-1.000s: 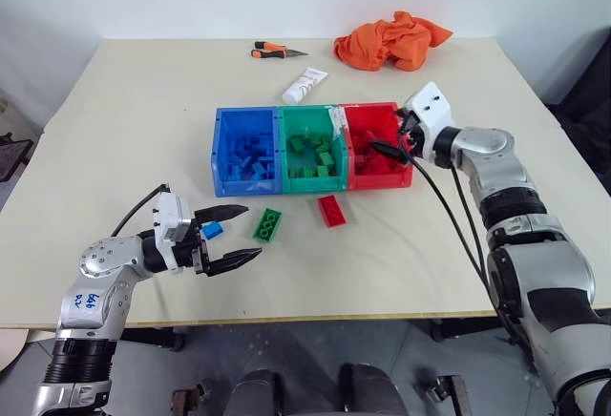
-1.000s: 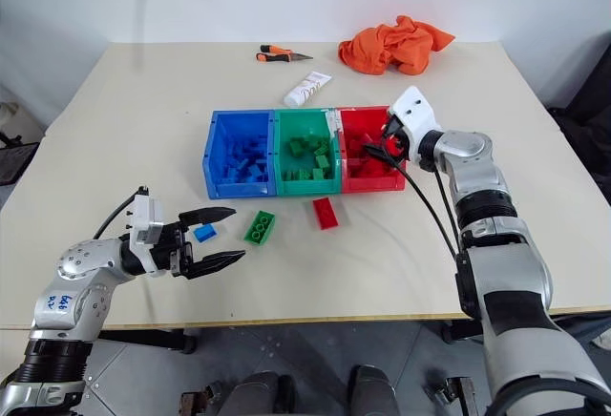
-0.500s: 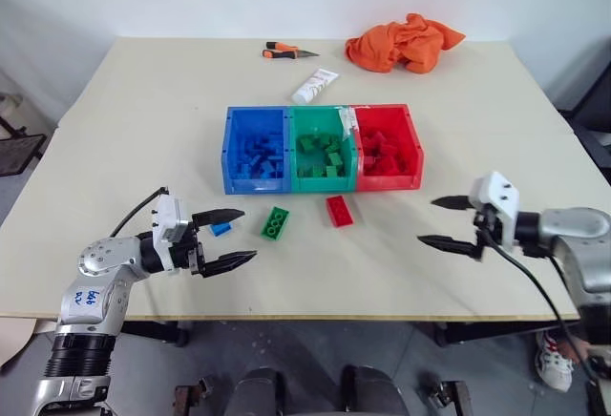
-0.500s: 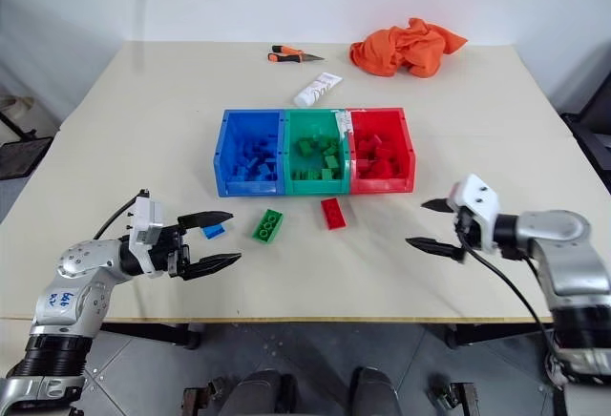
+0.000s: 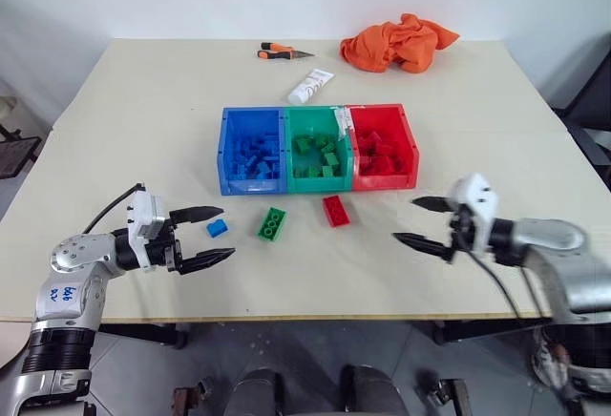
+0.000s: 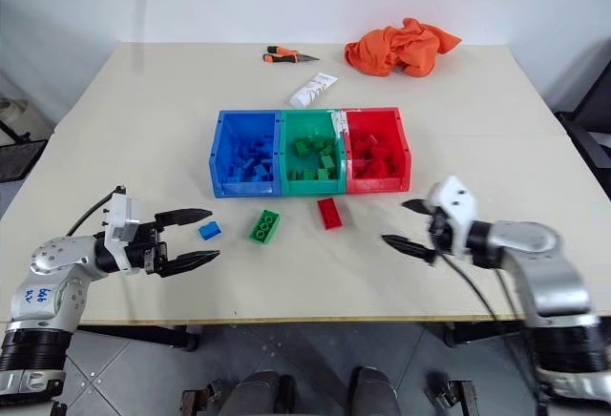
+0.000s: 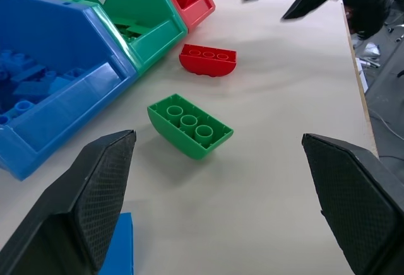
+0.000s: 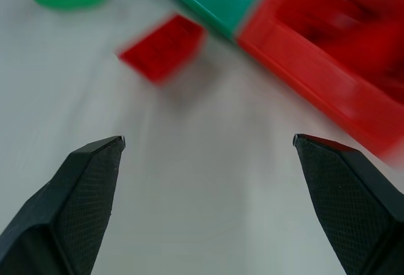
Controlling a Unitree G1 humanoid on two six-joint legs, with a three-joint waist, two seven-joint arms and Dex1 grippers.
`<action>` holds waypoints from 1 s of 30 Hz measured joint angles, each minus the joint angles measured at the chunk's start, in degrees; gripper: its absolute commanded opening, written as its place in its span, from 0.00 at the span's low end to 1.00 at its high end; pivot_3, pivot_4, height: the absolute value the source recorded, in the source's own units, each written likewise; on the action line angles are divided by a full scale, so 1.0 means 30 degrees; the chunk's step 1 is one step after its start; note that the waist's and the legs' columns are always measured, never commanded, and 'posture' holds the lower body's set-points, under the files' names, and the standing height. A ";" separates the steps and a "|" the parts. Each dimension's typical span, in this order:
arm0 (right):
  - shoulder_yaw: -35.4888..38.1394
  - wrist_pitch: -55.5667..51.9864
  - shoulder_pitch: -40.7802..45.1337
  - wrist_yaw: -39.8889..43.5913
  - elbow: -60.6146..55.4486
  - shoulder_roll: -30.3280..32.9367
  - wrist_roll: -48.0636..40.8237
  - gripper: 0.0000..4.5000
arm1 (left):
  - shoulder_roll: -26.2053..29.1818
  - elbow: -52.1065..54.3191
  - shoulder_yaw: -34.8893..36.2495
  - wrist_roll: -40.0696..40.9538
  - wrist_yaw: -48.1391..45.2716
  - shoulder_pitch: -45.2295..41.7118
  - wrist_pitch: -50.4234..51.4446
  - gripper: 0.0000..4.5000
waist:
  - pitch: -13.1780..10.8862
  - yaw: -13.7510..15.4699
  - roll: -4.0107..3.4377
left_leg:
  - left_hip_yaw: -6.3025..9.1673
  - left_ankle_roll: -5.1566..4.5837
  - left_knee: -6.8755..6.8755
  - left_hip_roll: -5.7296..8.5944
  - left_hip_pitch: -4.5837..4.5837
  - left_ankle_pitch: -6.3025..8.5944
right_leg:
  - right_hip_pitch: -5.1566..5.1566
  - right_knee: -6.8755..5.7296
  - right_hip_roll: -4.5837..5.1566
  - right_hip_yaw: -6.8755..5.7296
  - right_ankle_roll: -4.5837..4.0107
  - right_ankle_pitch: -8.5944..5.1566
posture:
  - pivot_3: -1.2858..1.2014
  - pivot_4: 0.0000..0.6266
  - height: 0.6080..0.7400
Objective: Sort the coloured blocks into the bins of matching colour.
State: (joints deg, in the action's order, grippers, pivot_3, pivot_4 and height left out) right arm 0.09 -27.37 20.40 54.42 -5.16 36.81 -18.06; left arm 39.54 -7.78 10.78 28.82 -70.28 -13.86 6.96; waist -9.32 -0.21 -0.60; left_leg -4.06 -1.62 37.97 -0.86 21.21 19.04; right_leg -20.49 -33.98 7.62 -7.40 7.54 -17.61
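Three joined bins stand mid-table: blue [image 5: 229,145], green [image 5: 290,139] and red [image 5: 409,149], each holding several blocks of its colour. In front of them a small blue block [image 5: 217,228], a green block [image 5: 272,223] and a red block [image 5: 335,211] lie loose on the table. My left gripper [image 5: 203,238] hovers open just left of the blue block, nothing between its fingers. My right gripper [image 5: 420,221] is open and empty, to the right of the red block, pointing toward it. The left wrist view shows the green block [image 7: 190,125] and red block [image 7: 207,60] ahead.
At the table's far side lie an orange cloth [image 5: 396,42], a white tube [image 5: 308,85] and orange-handled pliers [image 5: 278,52]. Bare tabletop [image 5: 315,273] stretches along the front edge between my grippers.
My right gripper has pulled back from over the red bin and down to the table's front right. My left gripper has drifted slightly left. The camera view has shifted.
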 measured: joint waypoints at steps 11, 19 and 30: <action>-0.2904 0.3576 0.3589 -0.2036 0.6539 -0.4403 0.2850 0.99 | -0.0171 0.2924 0.0536 0.0302 0.1461 0.2194 0.0925 1.00 | 0.0002 -0.0041 0.0005 | 0.0042 -0.0002 0.0007 0.0013 0.0001 -0.0001 | 0.0001 -0.0043 -0.0004 -0.0003 0.0000 0.0000 | 0.52 0.24 1.00; -0.2970 0.3887 0.4068 -0.2200 0.7542 -0.5967 0.2952 0.99 | -0.0269 0.3478 0.0678 0.0398 0.2112 0.2658 0.1031 1.00 | 0.0003 -0.0107 0.0004 | 0.0046 -0.0002 0.0005 0.0012 -0.0003 -0.0001 | 0.0000 -0.0055 -0.0006 -0.0002 0.0000 0.0000 | 0.52 0.24 1.00; -0.2987 0.4458 0.3629 -0.2518 0.7345 -0.6405 0.3345 0.42 | -0.0547 0.3483 0.0527 0.0398 0.2303 0.2400 0.1023 1.00 | 0.0002 -0.0304 0.0004 | 0.0060 0.0000 -0.0007 0.0011 -0.0002 0.0000 | -0.0009 -0.0069 -0.0007 -0.0003 0.0000 0.0000 | 0.52 0.24 1.00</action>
State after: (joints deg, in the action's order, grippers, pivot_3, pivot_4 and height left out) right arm -8.87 -13.99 31.28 46.87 16.87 17.59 -8.02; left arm 37.90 2.66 12.36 30.01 -63.37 -6.66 10.03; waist -9.32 -1.12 -0.59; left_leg -3.88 -1.62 37.95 -0.82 21.20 19.04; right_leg -20.52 -34.18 7.60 -7.41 7.54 -17.61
